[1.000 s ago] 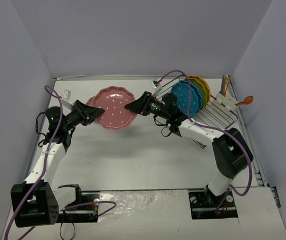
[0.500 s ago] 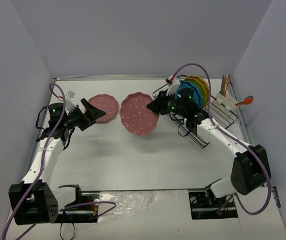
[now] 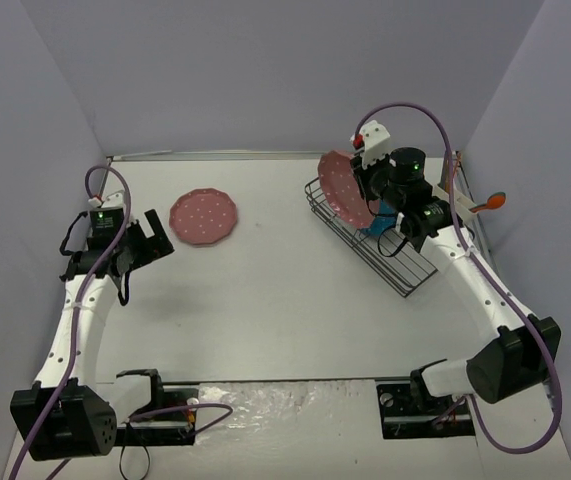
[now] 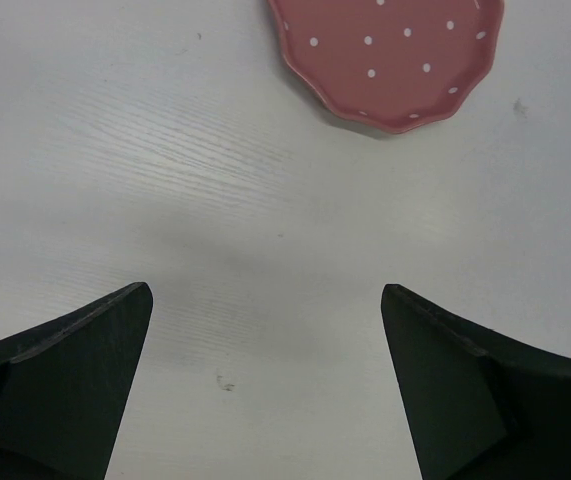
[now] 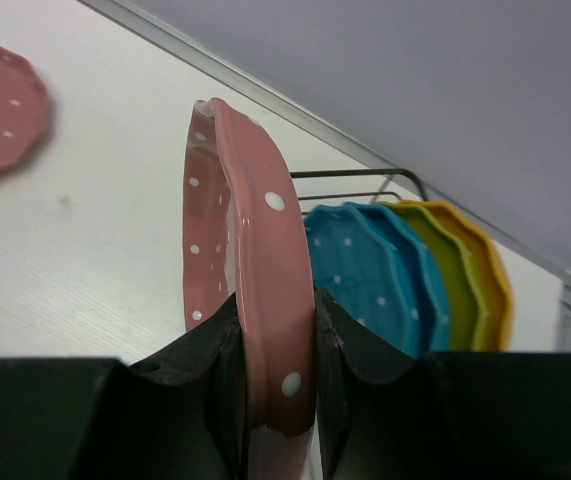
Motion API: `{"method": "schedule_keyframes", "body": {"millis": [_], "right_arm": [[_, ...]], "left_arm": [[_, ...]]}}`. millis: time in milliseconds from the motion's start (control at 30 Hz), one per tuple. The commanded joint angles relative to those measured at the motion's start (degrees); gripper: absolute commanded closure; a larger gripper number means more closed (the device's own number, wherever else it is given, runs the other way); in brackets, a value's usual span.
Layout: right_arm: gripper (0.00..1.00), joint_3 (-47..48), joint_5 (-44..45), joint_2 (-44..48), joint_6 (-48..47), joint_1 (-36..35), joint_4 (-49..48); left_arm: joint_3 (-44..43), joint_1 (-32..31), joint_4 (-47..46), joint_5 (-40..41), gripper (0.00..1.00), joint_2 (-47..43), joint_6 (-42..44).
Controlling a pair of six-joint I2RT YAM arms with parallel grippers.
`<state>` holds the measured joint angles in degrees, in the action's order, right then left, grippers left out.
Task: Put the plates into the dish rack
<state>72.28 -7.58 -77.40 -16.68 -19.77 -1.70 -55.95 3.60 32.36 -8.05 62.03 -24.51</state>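
Note:
My right gripper (image 5: pixel 275 330) is shut on the rim of a pink dotted plate (image 5: pixel 250 250), held on edge. In the top view this plate (image 3: pixel 339 186) hangs over the left end of the dark wire dish rack (image 3: pixel 397 277), with the right gripper (image 3: pixel 363 192) beside it. Behind it, two blue plates (image 5: pixel 370 285), a yellow-green plate (image 5: pixel 465 295) and an orange plate (image 5: pixel 498 290) stand in the rack. Another pink plate (image 3: pixel 203 215) lies flat on the table. My left gripper (image 3: pixel 149 240) stands open just left of it, nothing between its fingers (image 4: pixel 85 350); that plate (image 4: pixel 390 55) lies beyond them.
An orange spoon (image 3: pixel 492 201) sticks out at the rack's far right end, by the right wall. Grey walls close in the table on the left, back and right. The arm bases stand at the near edge.
The right arm carried the pink plate rightwards, turned on edge, to above the rack. The left gripper opened, let go and drew back left; a second pink plate now lies on the table.

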Motion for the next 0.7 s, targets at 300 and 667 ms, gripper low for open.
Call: {"method": "schedule_keyframes", "body": {"millis": [300,667], "right_arm": [[1.00,8.5,7.9,-5.8,-20.1,3.2,-10.1],[1.00,7.3,5.9,-10.9,-20.1,4.7,-11.9]], "left_arm": [[0.3,2.1,-0.3,2.1,0.03,-1.9,2.4],[0.7,3.1,-0.8,-0.1,0.03,-1.1,2.1]]}}
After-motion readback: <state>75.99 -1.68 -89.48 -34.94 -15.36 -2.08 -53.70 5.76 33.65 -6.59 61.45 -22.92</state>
